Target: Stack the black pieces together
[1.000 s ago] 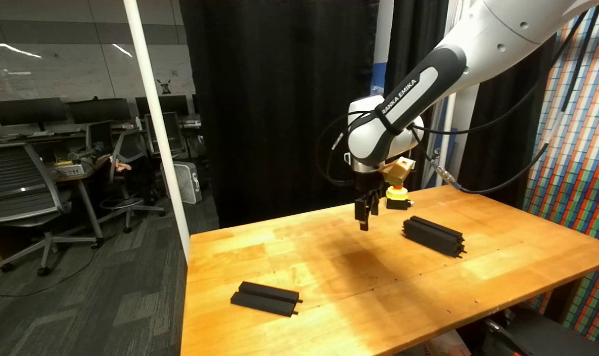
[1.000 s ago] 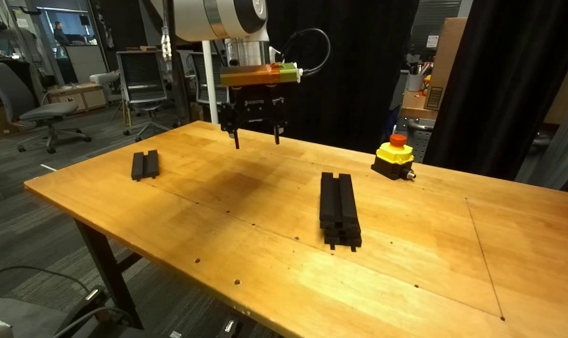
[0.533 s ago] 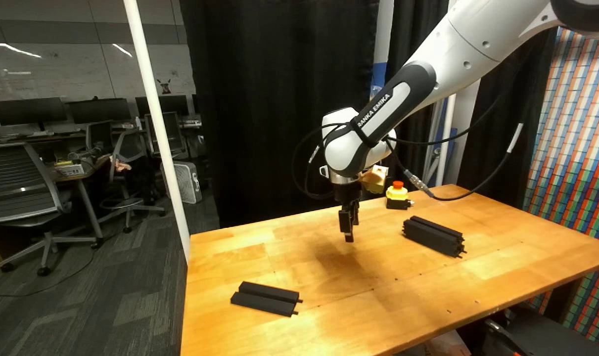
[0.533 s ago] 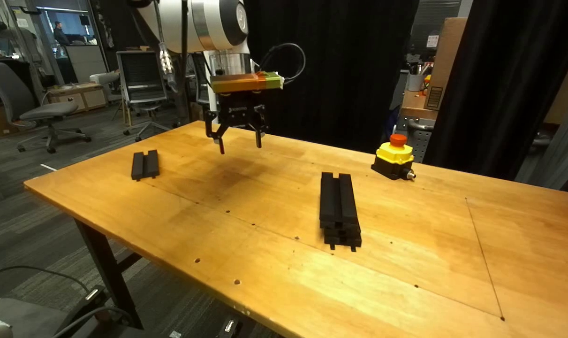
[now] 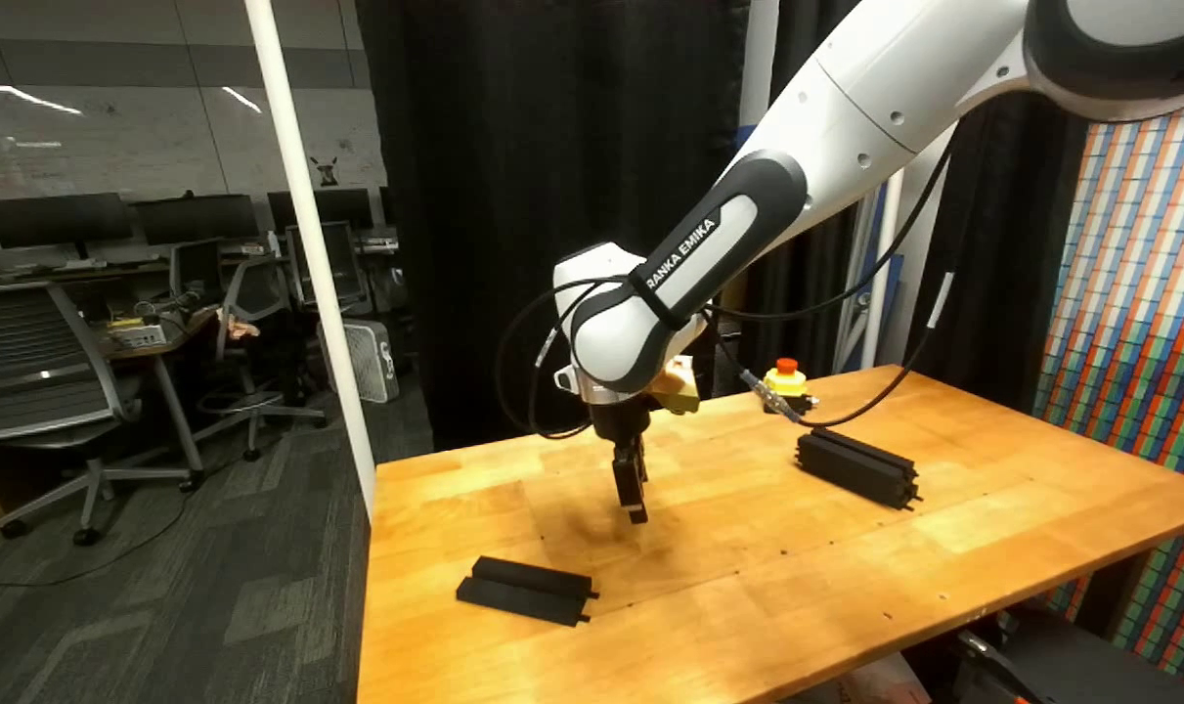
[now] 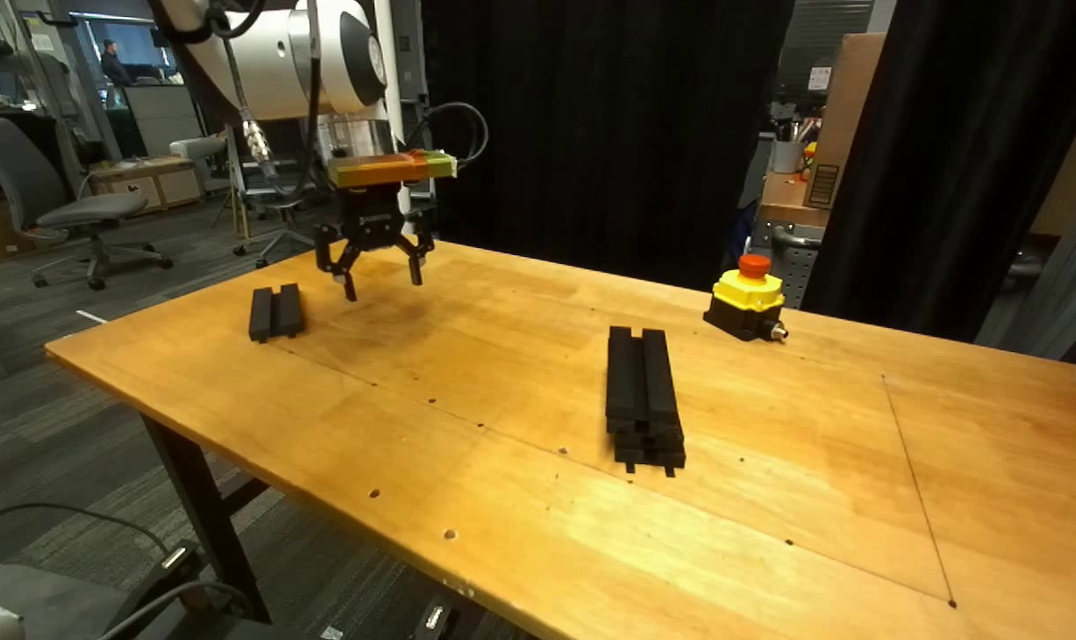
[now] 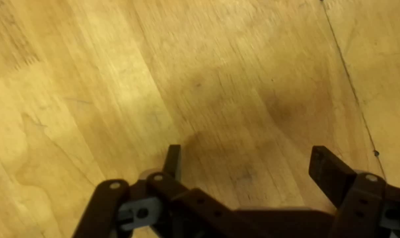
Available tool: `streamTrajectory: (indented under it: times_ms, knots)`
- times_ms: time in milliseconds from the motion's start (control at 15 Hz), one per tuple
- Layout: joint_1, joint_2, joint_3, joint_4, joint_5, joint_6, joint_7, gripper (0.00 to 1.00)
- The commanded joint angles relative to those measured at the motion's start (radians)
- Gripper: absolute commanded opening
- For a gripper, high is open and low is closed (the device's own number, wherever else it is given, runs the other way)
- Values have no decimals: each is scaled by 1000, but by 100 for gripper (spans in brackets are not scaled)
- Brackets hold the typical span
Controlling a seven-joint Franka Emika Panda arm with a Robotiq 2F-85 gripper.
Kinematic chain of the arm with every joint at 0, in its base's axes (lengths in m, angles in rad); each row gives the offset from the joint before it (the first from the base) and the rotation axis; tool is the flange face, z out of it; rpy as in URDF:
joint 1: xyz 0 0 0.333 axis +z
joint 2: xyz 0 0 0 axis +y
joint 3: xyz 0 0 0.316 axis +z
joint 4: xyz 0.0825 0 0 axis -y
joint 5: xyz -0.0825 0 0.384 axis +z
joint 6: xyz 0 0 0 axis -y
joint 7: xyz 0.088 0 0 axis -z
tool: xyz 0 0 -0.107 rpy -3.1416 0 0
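Over table (image 6: 493, 373), your gripper (image 6: 383, 283) hangs spread wide, holding nothing, near two unstacked black bars (image 5: 521, 599) (maybe joined); black stack (image 5: 854, 471) well apart. Likely step: fetching bars for stack. Next, you'd centre above them, straddle, lower, grip.
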State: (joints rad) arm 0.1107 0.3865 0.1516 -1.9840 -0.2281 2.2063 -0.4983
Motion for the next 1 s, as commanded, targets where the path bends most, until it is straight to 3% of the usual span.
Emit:
streamTrajectory:
  times_ms: [0, 467, 933]
  knots:
    - [33, 27, 34, 50, -14, -28, -12, 100]
    - [58, 42, 93, 65, 70, -26, 28, 100]
    - [107, 107, 95, 139, 118, -22, 173, 100]
